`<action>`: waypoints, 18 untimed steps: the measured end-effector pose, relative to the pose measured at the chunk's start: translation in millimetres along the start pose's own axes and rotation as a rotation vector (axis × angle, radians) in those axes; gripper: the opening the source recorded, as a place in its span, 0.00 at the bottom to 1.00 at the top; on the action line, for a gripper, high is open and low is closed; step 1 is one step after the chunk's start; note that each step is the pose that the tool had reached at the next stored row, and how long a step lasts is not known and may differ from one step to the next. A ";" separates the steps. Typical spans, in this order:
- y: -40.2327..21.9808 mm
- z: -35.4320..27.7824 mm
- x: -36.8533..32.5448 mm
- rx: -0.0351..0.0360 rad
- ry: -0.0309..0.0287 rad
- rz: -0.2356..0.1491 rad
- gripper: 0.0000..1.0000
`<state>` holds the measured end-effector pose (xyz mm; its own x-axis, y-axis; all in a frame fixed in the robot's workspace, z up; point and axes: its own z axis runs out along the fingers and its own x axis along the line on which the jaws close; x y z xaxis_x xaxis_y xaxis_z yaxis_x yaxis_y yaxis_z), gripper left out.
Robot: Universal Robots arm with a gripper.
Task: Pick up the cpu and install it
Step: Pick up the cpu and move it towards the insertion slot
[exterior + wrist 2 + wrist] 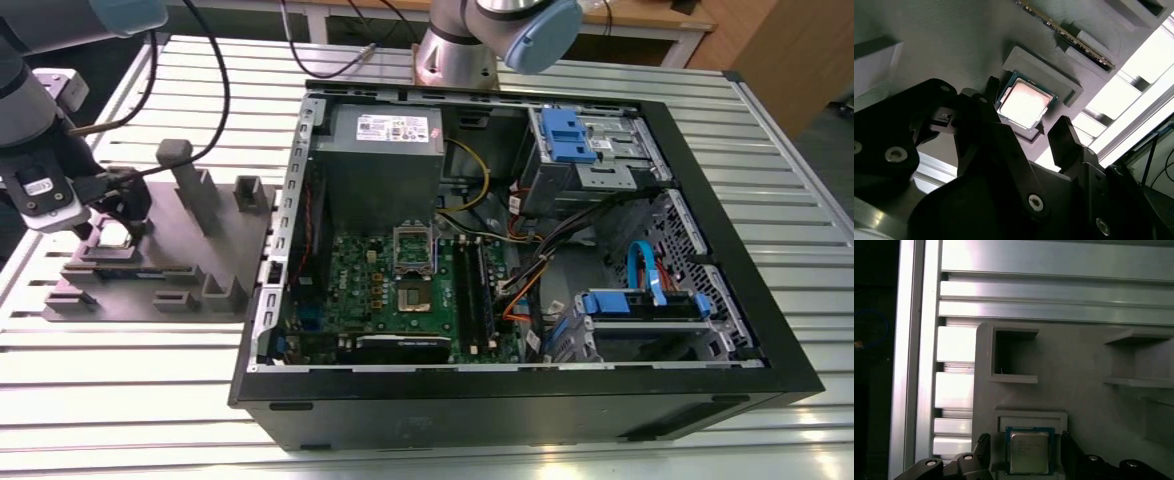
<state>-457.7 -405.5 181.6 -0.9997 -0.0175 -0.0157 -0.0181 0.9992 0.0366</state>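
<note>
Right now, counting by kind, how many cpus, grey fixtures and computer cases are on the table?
cpu: 1
grey fixture: 1
open computer case: 1
Total: 3

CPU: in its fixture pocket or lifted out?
In: the cpu lies flat within the raised frame of the grey fixture, the open gripper straddling it.

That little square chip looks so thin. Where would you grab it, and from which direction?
Probably by two opposite thin edges, from straight above. The cpu lies flat in a shallow pocket of the grey fixture with its broad metal top facing up. The open gripper straddles it, one finger on either side.
</note>
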 end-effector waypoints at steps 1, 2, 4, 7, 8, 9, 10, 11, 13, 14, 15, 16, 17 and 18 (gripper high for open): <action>-0.1 0.7 0.0 0.0001 0.0001 0.000 0.66; -0.1 1.2 0.0 0.0000 -0.0001 0.000 0.66; -0.1 2.3 -0.1 -0.0002 -0.0006 0.000 0.66; -0.1 2.4 0.0 0.0004 -0.0003 0.000 0.66; -0.1 2.4 0.0 0.0004 -0.0003 0.000 0.66; -0.1 2.4 0.0 0.0004 -0.0003 0.000 0.66; -0.1 2.4 0.0 0.0004 -0.0003 0.000 0.66; -0.1 2.4 0.0 0.0003 -0.0004 0.000 0.66; -0.1 2.3 0.0 0.0004 -0.0003 0.000 0.66; -0.2 2.3 0.0 0.0004 -0.0002 0.000 0.66; -0.2 2.2 -0.1 0.0004 -0.0003 0.000 0.66; -0.2 2.2 -0.1 0.0003 -0.0004 0.001 0.66; -0.2 2.0 -0.2 0.0004 -0.0003 0.001 0.66; -0.3 1.9 -0.3 0.0004 -0.0003 0.001 0.66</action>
<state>-457.3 -405.7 179.7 -0.9997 -0.0164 -0.0160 -0.0169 0.9992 0.0362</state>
